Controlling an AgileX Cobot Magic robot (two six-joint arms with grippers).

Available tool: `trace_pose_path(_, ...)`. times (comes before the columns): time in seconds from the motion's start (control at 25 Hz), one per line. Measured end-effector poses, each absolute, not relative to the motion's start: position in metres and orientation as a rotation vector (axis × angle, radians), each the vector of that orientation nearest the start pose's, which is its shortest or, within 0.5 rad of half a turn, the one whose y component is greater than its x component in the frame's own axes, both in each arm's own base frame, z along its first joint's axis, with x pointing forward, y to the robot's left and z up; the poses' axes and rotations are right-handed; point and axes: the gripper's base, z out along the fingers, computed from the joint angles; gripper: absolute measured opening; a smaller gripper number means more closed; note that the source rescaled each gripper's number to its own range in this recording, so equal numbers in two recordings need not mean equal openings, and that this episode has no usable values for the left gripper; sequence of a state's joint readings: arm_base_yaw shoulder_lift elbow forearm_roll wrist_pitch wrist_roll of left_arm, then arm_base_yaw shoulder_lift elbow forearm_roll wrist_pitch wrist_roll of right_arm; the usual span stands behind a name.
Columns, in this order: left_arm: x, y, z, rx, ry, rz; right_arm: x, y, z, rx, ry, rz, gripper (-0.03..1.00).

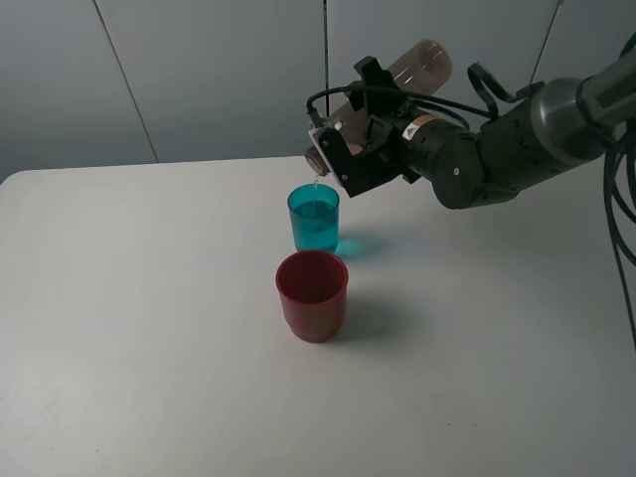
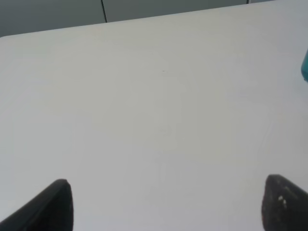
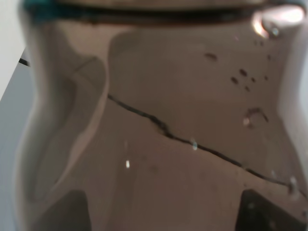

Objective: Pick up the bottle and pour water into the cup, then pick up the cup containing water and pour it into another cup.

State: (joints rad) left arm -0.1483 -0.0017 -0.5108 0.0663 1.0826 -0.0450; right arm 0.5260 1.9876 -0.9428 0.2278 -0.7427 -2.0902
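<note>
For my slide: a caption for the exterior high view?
Right hand tips the bottle, pouring water into the teal cup behind the red cup.

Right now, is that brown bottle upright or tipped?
Tipped: the right gripper holds the bottle nearly sideways, its neck angled down just above the teal cup.

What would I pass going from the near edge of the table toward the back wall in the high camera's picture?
First the red cup → then the teal cup, with water in it → then the bottle, held tilted in the air, its mouth over the teal cup.
</note>
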Motion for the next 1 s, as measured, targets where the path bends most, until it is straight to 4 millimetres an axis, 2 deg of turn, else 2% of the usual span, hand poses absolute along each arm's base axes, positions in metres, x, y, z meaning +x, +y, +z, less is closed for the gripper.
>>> trace_pose_path(0.36,-0.007,0.006,0.279,0.101,2.050,-0.041,0.352,0.189,0.151,-1.799,0.777,-1.095,0.00)
trace_pose_path(0.52,-0.007,0.006,0.279,0.101,2.050,-0.041,0.351,0.189,0.149,-1.793,0.844,-1.026,0.00)
trace_pose_path(0.8,-0.007,0.006,0.279,0.101,2.050,-0.041,0.346,0.188,0.158,-1.630,1.151,-0.735,0.00)
trace_pose_path(0.88,-0.007,0.006,0.279,0.101,2.050,-0.041,0.347,0.184,0.160,-1.548,1.261,-0.634,0.00)
trace_pose_path(1.0,-0.007,0.006,0.279,0.101,2.050,-0.041,0.353,0.169,0.166,-1.327,1.460,-0.483,0.00)
